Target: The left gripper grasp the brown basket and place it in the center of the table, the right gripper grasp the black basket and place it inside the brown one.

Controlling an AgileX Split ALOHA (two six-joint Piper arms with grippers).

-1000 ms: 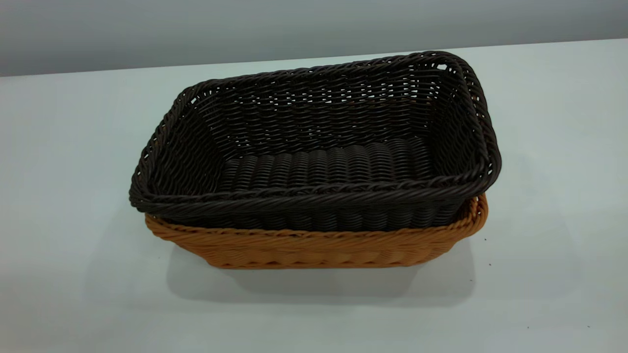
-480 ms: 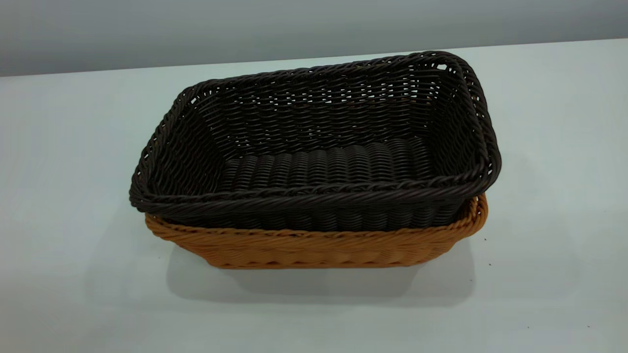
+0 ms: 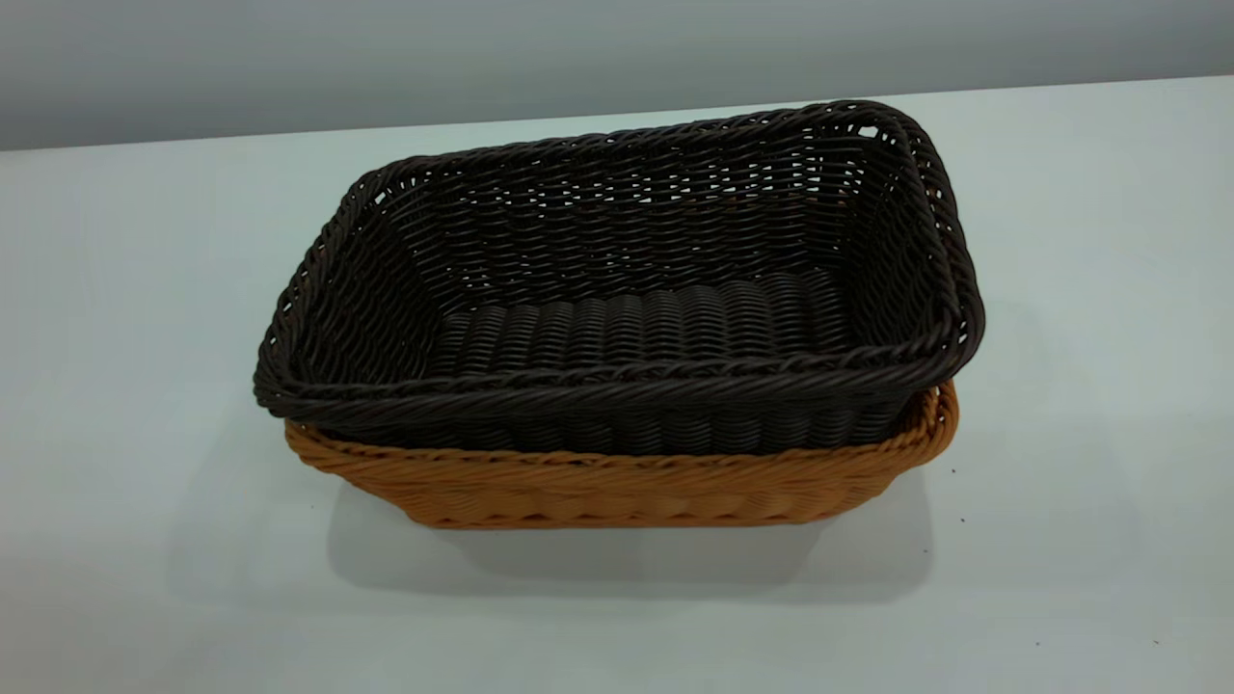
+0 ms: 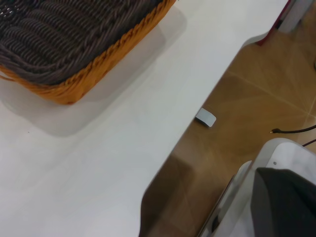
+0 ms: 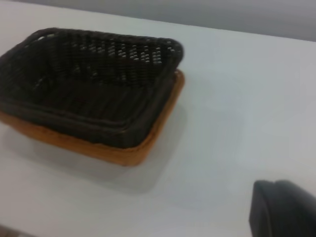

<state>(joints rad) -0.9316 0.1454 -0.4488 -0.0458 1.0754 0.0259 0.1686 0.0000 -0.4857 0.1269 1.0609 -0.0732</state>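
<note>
From the outside camera, the black basket [image 3: 617, 289] sits inside the brown basket [image 3: 617, 487], near the middle of the white table [image 3: 145, 337]. The black one does not go all the way down. Its rim rides above the brown rim and sticks out past it at the left and right ends. No arm or gripper shows here. The job looks done.

What could go wrong? The black basket sits high and a bit loose, so I think a bump from an arm could tip it or push the whole stack along the smooth table. Both baskets hold nothing else. The black one is empty, and the brown one holds only the black one.

In the left wrist view, a corner of the brown basket [image 4: 106, 57] with the black basket [image 4: 59, 34] in it lies well away from the table's edge [image 4: 187, 123]. Past the edge is a brown floor [image 4: 256, 98] with a small gray piece [image 4: 206, 117] on it. The left gripper's dark fingers show at the lower right, shut on nothing.

In the right wrist view, the stacked baskets, black [image 5: 89, 79] in brown [image 5: 123, 153], rest on the table well apart from the camera. A dark shape [image 5: 284, 210] sits in one corner. The right gripper is shut on nothing.
</note>
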